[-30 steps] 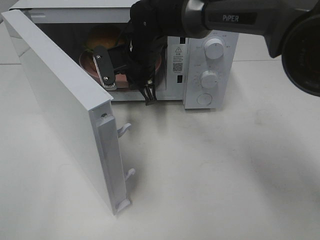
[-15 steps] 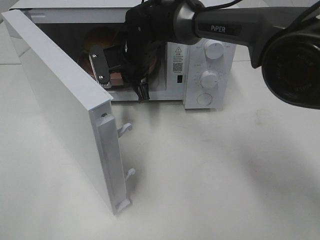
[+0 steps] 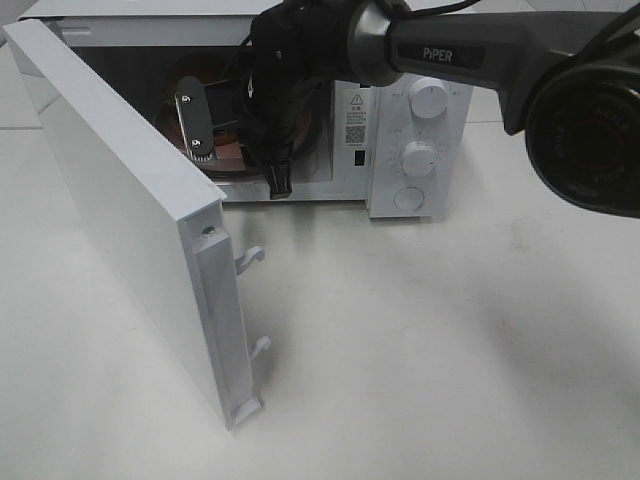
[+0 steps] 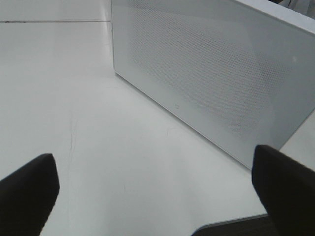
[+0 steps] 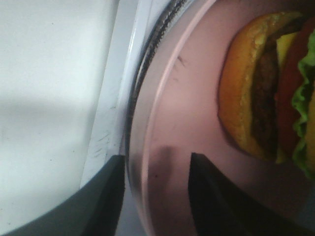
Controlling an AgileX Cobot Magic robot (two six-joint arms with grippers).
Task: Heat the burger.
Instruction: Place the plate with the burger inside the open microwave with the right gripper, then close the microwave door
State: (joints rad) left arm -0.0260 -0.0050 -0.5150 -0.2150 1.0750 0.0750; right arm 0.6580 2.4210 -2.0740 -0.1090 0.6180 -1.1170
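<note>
White on white: a microwave stands on a pale table with its door swung wide open. Inside the microwave's cavity sits the burger, showing its golden-brown bun, dark patty, yellow cheese, red tomato and frill of green lettuce. It rests on a round pink plate. In the high view the bun is largely hidden behind the black right arm, which reaches in through the microwave's opening from the side of its two control dials.

The right gripper is at the front of the cavity, at the plate's near edge. Its two dark fingers stand apart, with the plate's rim running through the gap between them. The wrist view shows clear space on either side of the rim. The burger lies further in on the plate, apart from both fingers.

The left gripper is outside the microwave, low over the table and facing the dotted outer face of the open door. Its fingers are spread fully wide, with nothing between them.
</note>
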